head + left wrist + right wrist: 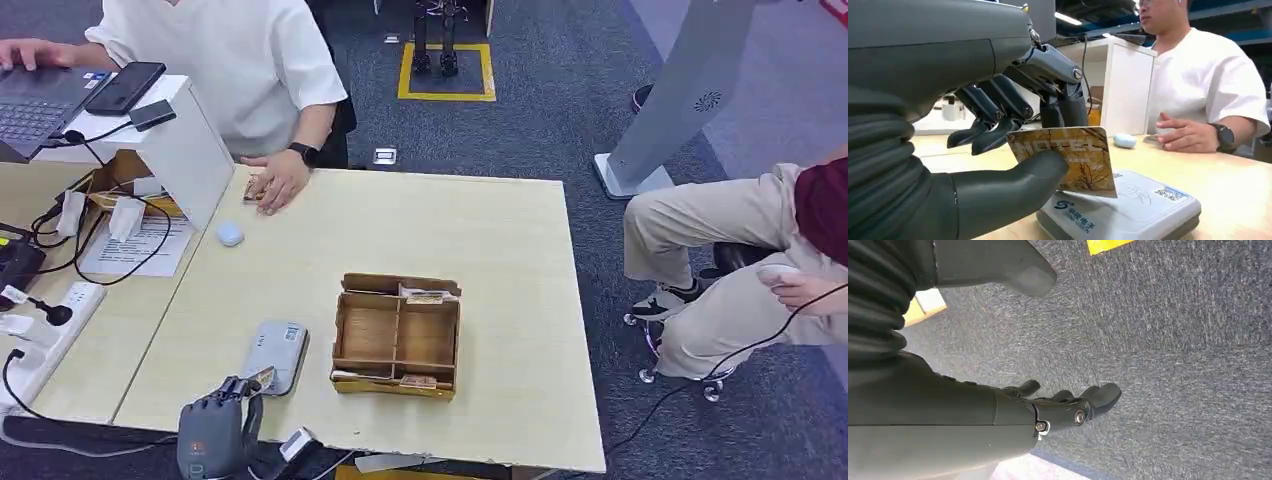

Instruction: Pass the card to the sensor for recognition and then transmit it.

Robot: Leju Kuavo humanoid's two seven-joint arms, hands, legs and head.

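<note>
The left hand [998, 150] pinches a hotel key card [1068, 160] by one edge, just above the grey card reader [1128, 212] at the bench's near left. The right hand [1068, 410] hangs empty, fingers apart. Thin, stiff, light and likely slippery, the card is best held by its edge.

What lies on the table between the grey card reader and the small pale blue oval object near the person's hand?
Only bare pale wooden table separates the grey card reader from the pale blue oval object, as the head view shows; the left wrist view agrees.
</note>
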